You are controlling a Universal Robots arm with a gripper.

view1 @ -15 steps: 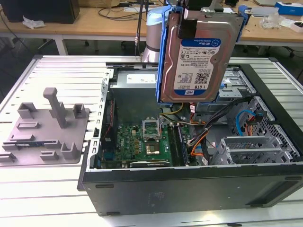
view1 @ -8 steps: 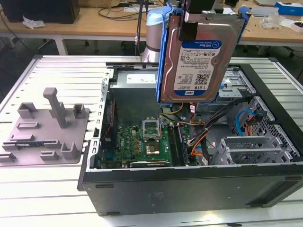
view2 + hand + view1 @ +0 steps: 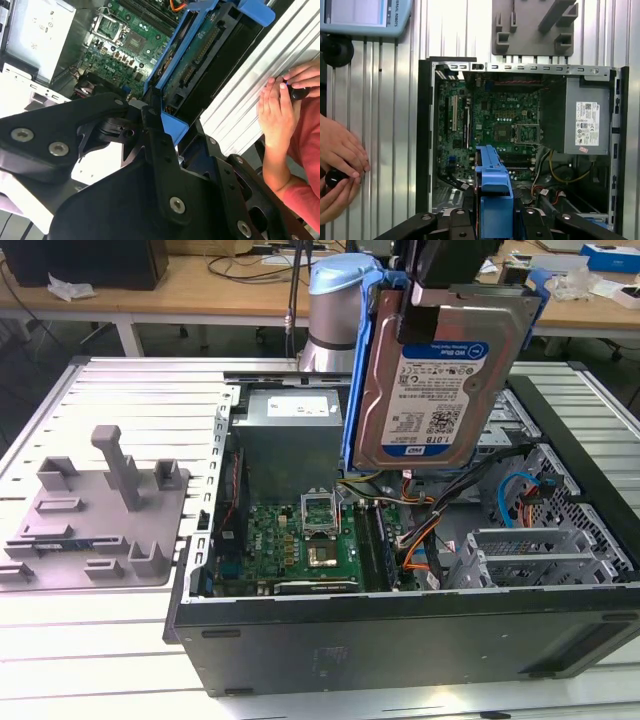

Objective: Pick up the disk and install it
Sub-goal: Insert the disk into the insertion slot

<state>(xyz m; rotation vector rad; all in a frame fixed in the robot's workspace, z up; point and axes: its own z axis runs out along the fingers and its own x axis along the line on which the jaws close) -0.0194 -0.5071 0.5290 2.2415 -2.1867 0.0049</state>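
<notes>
The disk (image 3: pixel 440 390), a silver hard drive with a white-and-blue label in a blue plastic bracket, hangs upright and slightly tilted above the open computer case (image 3: pixel 400 630). My gripper (image 3: pixel 455 295) is shut on its top edge. In the second wrist view the black fingers (image 3: pixel 150 120) clamp the blue bracket, and the disk's (image 3: pixel 197 65) green circuit side shows. In the first wrist view the bracket's edge (image 3: pixel 492 195) sits between the gripper's (image 3: pixel 492 222) fingers, over the motherboard (image 3: pixel 495 120).
Inside the case are a grey power supply box (image 3: pixel 290 435), cables and a metal drive cage (image 3: pixel 540 550) at the exterior view's right. A grey plastic fixture (image 3: pixel 100 510) lies on the slatted table beside the case. A person's hands (image 3: pixel 337 150) rest on the table edge.
</notes>
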